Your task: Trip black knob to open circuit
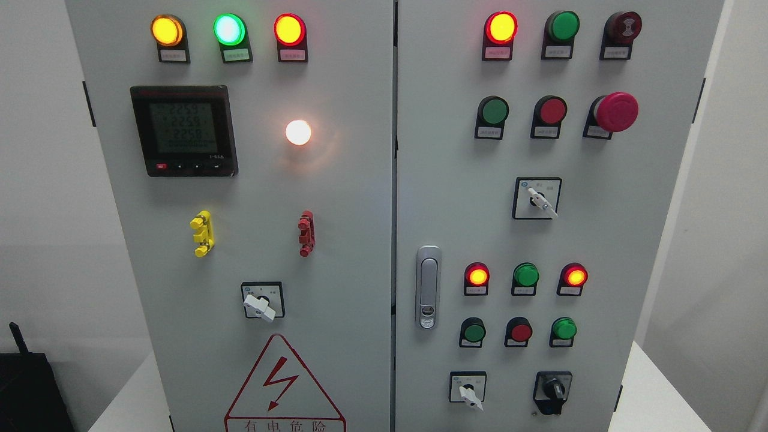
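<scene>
A pale wall backs the grey cabinet (336,180); the black knob (552,391) sits at lower right, within reach, untouched. No hand shows, so finger state cannot be told.

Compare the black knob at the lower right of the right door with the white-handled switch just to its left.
The black knob is dark all over, while the white-handled switch has a pale lever. The black knob's grip stands nearly upright; the white-handled switch's lever slants down to the right. The black knob's plate looks black, the white-handled switch's plate white with a black frame. Both are rotary selectors in the bottom row of the right door.
</scene>
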Available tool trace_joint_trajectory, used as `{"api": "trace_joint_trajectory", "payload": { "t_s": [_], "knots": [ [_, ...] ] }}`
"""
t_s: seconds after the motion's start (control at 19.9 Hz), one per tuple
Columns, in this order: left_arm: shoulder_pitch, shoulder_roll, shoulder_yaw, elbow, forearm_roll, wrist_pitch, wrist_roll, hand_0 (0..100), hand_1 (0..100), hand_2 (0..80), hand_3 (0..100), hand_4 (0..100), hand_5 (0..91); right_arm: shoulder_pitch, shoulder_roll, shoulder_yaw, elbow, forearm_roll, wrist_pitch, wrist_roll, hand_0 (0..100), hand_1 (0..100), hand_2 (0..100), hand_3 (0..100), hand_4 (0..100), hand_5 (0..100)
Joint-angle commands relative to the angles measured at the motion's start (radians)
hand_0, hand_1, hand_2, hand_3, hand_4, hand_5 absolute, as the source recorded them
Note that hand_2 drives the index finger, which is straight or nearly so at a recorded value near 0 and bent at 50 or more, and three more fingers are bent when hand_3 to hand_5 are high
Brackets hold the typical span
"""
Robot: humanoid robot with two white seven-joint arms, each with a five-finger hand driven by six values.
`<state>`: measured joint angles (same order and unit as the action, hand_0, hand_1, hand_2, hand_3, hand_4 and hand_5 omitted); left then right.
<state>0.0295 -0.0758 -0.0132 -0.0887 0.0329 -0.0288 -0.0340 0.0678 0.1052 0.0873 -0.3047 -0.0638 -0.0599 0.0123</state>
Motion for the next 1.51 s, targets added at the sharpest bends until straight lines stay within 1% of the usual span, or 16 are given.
{"api": "trace_joint_trajectory", "payload": {
  "t_s": [0.0, 0.2, 0.25, 0.3, 0.35, 0.4, 0.45, 0.55, 0.7, 0.75, 0.8, 0.9, 1.05, 1.3, 1.35, 1.45],
  "knots": [
    [0.0, -0.001, 0.001, 0.001, 0.002, 0.001, 0.0, 12, 39, 0.0, 0, 0, 0.0, 0.0, 0.004, -0.003, -0.074, -0.001, -0.011, -0.029, 27, 41, 0, 26, 18, 0],
    [0.0, -0.001, 0.001, 0.001, 0.002, 0.001, 0.0, 12, 39, 0.0, 0, 0, 0.0, -0.002, -0.002, -0.003, -0.218, -0.002, -0.011, -0.077, 27, 46, 0, 36, 26, 0],
    [0.0, -0.001, 0.001, 0.001, 0.002, 0.0, 0.0, 12, 39, 0.0, 0, 0, 0.0, -0.003, -0.005, -0.003, -0.255, -0.002, -0.012, -0.09, 27, 49, 0, 42, 32, 0],
    [0.0, -0.001, 0.001, 0.001, 0.002, 0.0, 0.0, 12, 39, 0.0, 0, 0, 0.0, -0.003, -0.007, -0.003, -0.289, -0.002, -0.015, -0.1, 29, 51, 0, 50, 37, 4],
    [-0.002, -0.001, 0.001, 0.001, 0.002, 0.001, 0.0, 12, 39, 0.0, 0, 0, 0.0, -0.003, -0.01, -0.004, -0.324, -0.002, -0.029, -0.106, 30, 52, 0, 55, 40, 6],
    [0.0, -0.001, 0.001, 0.001, 0.002, 0.001, 0.0, 12, 39, 0.0, 0, 0, 0.0, -0.003, -0.013, -0.007, -0.355, -0.002, -0.05, -0.115, 31, 55, 0, 66, 48, 12],
    [-0.002, -0.001, 0.001, 0.001, 0.002, 0.001, 0.0, 12, 39, 0.0, 0, 0, 0.0, -0.003, -0.016, -0.011, -0.381, -0.001, -0.073, -0.127, 34, 58, 0, 73, 52, 17],
    [0.0, -0.001, 0.001, 0.001, 0.002, 0.001, 0.0, 12, 39, 0.0, 0, 0, 0.0, -0.003, -0.019, -0.011, -0.439, -0.001, -0.098, -0.155, 36, 62, 0, 80, 59, 25],
    [-0.002, -0.001, 0.001, 0.001, 0.002, 0.001, 0.0, 12, 39, 0.0, 0, 0, 0.0, 0.004, -0.019, -0.011, -0.543, -0.001, -0.107, -0.181, 39, 69, 0, 86, 66, 36],
    [0.0, -0.001, 0.001, 0.001, 0.002, 0.001, 0.0, 12, 39, 0.0, 0, 0, 0.0, 0.006, -0.019, -0.011, -0.569, -0.001, -0.119, -0.187, 39, 73, 0, 88, 71, 44],
    [0.0, -0.001, 0.001, 0.001, 0.002, 0.001, 0.0, 12, 39, 0.0, 0, 0, 0.0, 0.007, -0.018, -0.011, -0.591, -0.001, -0.138, -0.195, 40, 74, 0, 88, 72, 47],
    [0.0, -0.001, 0.001, 0.001, 0.002, 0.001, 0.0, 12, 39, 0.0, 0, 0, 0.0, 0.015, -0.018, -0.009, -0.634, 0.001, -0.188, -0.196, 48, 80, 0, 92, 77, 55],
    [0.0, -0.001, 0.001, 0.001, 0.002, 0.001, 0.0, 12, 39, 0.0, 0, 0, 0.0, 0.033, -0.021, -0.004, -0.717, 0.004, -0.254, -0.195, 56, 86, 0, 92, 80, 60],
    [0.0, -0.001, 0.001, 0.001, 0.002, 0.0, 0.0, 12, 39, 0.0, 0, 0, 0.0, 0.084, -0.022, -0.004, -0.916, 0.005, -0.267, -0.195, 77, 95, 0, 96, 85, 73],
    [0.0, -0.001, 0.001, 0.001, 0.002, 0.001, 0.0, 12, 39, 0.0, 0, 0, 0.0, 0.096, -0.022, -0.003, -0.957, 0.005, -0.265, -0.193, 78, 96, 0, 96, 85, 74],
    [0.0, -0.001, 0.001, 0.001, 0.002, 0.001, 0.0, 12, 39, 0.0, 0, 0, 0.0, 0.115, -0.021, -0.003, -1.026, 0.005, -0.265, -0.193, 87, 100, 0, 98, 88, 77]
  ]
}}
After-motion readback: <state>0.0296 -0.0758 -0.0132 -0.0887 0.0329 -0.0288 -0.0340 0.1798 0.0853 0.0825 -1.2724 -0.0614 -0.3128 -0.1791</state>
